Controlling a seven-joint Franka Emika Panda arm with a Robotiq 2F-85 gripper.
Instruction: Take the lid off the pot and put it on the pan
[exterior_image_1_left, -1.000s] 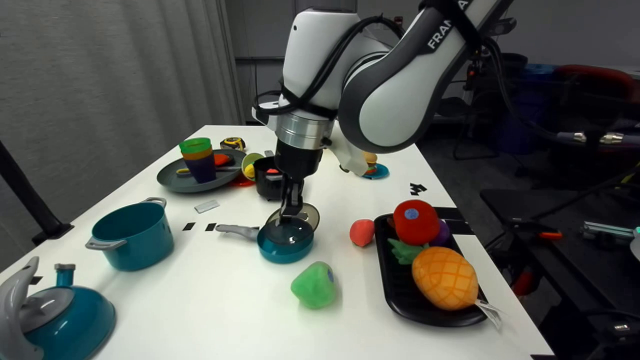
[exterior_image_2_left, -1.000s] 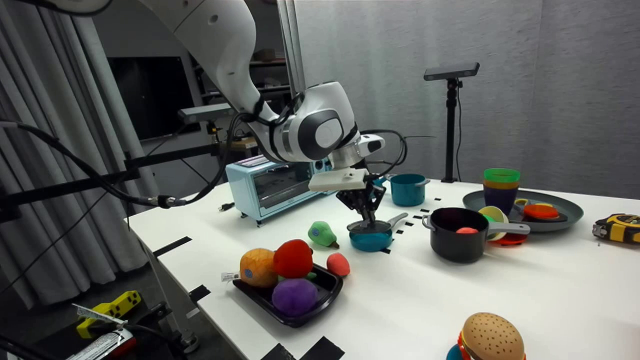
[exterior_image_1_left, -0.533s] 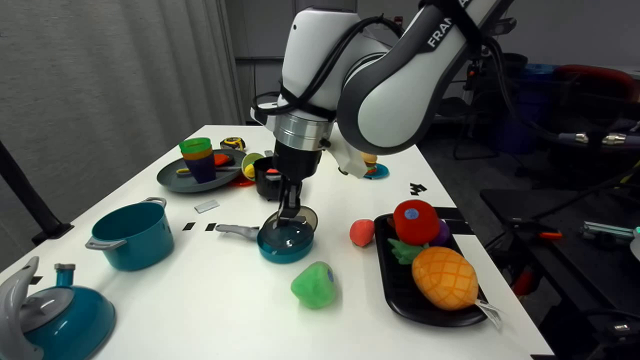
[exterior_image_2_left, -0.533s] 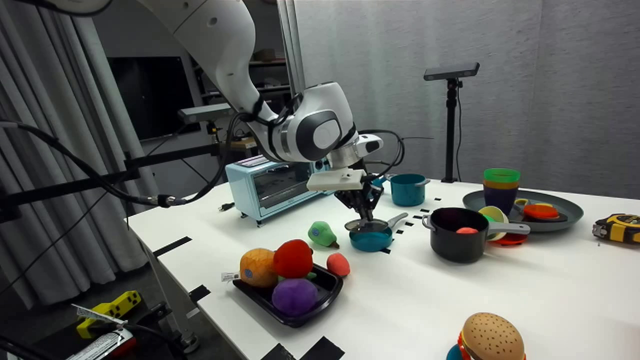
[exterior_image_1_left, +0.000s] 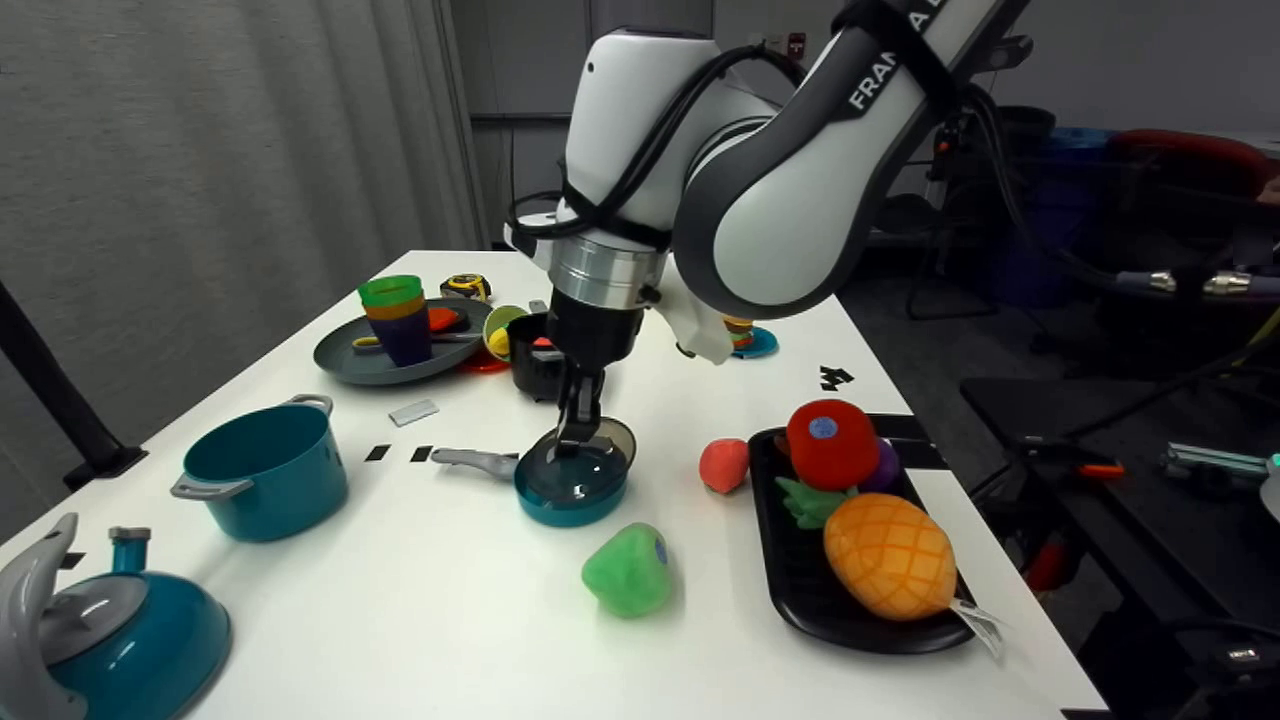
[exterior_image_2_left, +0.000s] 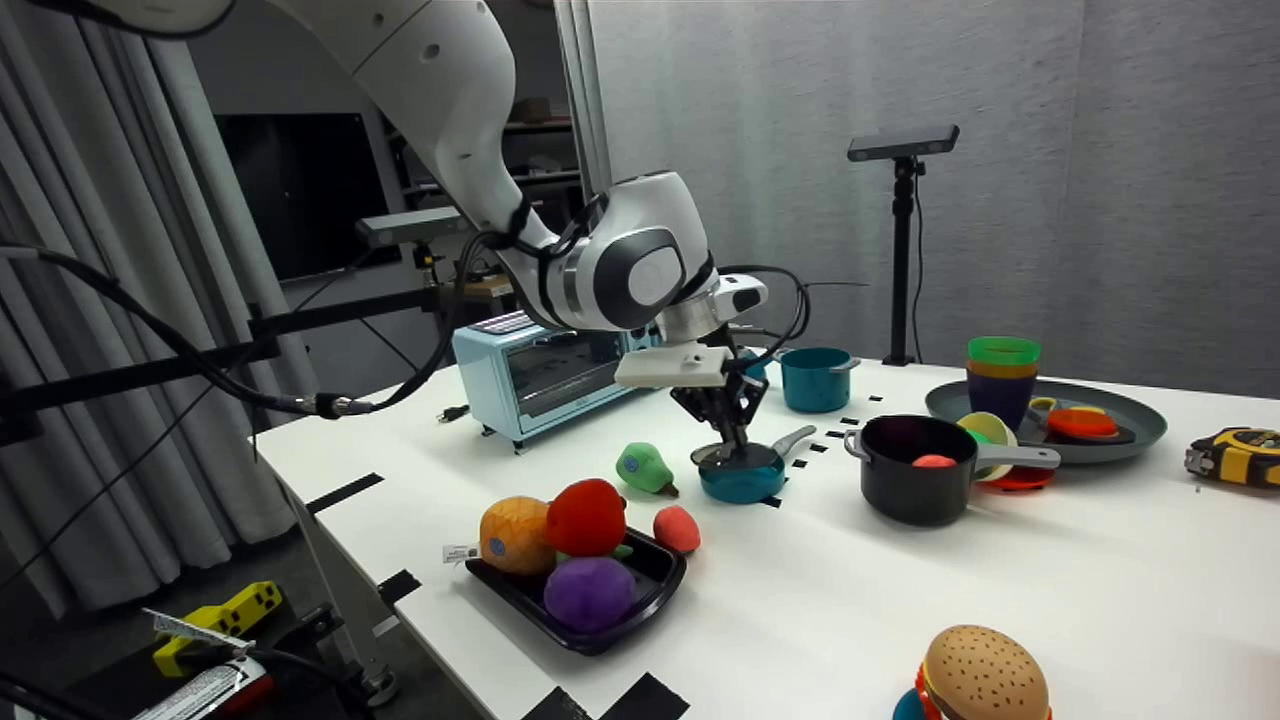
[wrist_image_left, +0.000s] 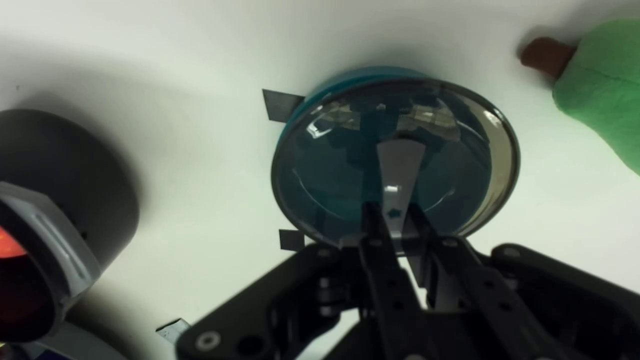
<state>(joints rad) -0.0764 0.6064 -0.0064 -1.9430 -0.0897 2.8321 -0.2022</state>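
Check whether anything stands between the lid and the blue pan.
Nothing visible does: the gripper holds the lid over the blue pan, slightly off-centre, and no object shows between them. Whether lid and pan touch, I can't tell.

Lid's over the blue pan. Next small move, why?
Probably nudge the gripper left in the wrist view before releasing: it holds the lid by its knob, but the lid overhangs on the right there, with the pan peeking out at upper left.
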